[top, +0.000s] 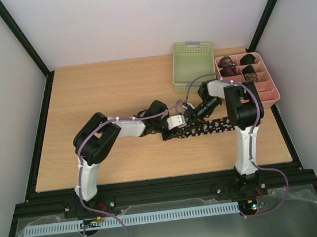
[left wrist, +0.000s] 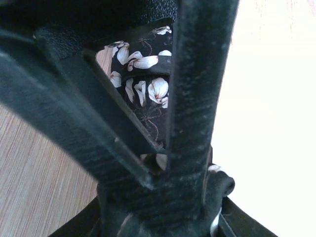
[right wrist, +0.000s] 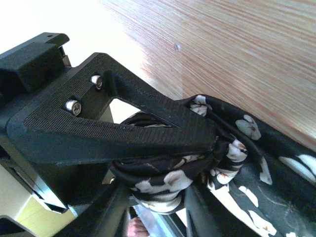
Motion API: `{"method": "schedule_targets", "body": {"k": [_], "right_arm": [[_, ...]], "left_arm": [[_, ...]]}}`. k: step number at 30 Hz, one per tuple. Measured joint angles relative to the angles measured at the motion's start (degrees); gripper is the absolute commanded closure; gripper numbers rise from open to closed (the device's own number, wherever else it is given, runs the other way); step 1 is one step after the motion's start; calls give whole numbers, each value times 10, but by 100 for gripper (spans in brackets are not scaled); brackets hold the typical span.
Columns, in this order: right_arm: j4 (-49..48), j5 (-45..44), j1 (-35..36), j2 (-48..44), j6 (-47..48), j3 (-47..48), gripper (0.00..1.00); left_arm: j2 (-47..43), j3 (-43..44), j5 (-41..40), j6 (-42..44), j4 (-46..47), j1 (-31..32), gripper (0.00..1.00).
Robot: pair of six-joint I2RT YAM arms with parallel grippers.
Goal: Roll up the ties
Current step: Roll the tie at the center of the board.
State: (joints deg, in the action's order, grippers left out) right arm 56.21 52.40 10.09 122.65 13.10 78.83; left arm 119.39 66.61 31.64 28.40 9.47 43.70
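Observation:
The long black tie with pale flowers (top: 212, 127) lies across the table's middle, and its left end is bunched between the two grippers. My left gripper (top: 170, 131) is shut on the tie's end. In the left wrist view its fingers meet (left wrist: 158, 170) over the flowered cloth (left wrist: 143, 91). My right gripper (top: 192, 116) comes in from the right and is shut on a rolled wad of the same tie (right wrist: 173, 185), while the rest of the tie trails off to the lower right (right wrist: 276, 192). Small rolled ties, dark red (top: 227, 71), black (top: 248, 59) and brown (top: 250, 76), sit in a pink tray.
The pink divided tray (top: 267, 98) stands at the right edge of the table. A pale green basket (top: 192, 65) stands at the back next to it. The right arm's upright link (top: 243, 114) stands over the tie's right end.

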Motion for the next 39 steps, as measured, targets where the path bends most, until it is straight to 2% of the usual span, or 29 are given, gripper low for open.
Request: {"method": "schedule_targets", "body": {"k": [1,2,6,10,12,13,22,26,30,33,36,39], "right_arm": [[-3,-4,0,0,0,0,98],[-5,-7,1,0,3,0,98],[-9,-22,0,0,9,-3,99],[-14,-28,-9,0,22,-10,99],[-14,-35,-15,0,26,-11,99],[-14,-39,-18,0,29,-11,99],[-14,-76,-39,1,52,-16,99],[-23,-74,-42,-1,54,-25,99],[-39,-71,-41,-10,49,-40,99],[-49,-63,-35,-14,40,-53,99],[-56,-51,-14,-12,18,-54,99],[-70,-29,17,-3,-12,-49,99]], "left_arm": [[0,1,0,-1,-1,0,62],[0,2,-2,-2,-3,0,59],[1,2,-8,-6,-7,0,36],[-3,-6,-15,-17,0,-7,22],[-11,-19,-17,-23,7,-12,5],[-18,-26,-17,-23,6,-14,1],[-118,-61,-38,-90,3,-42,1],[-183,-86,-13,-186,52,-80,1],[-167,-57,48,-229,48,-130,1],[-181,-112,49,-231,84,-146,1],[-205,-186,41,-208,92,-125,1],[-210,-215,36,-177,96,-107,1]]}}
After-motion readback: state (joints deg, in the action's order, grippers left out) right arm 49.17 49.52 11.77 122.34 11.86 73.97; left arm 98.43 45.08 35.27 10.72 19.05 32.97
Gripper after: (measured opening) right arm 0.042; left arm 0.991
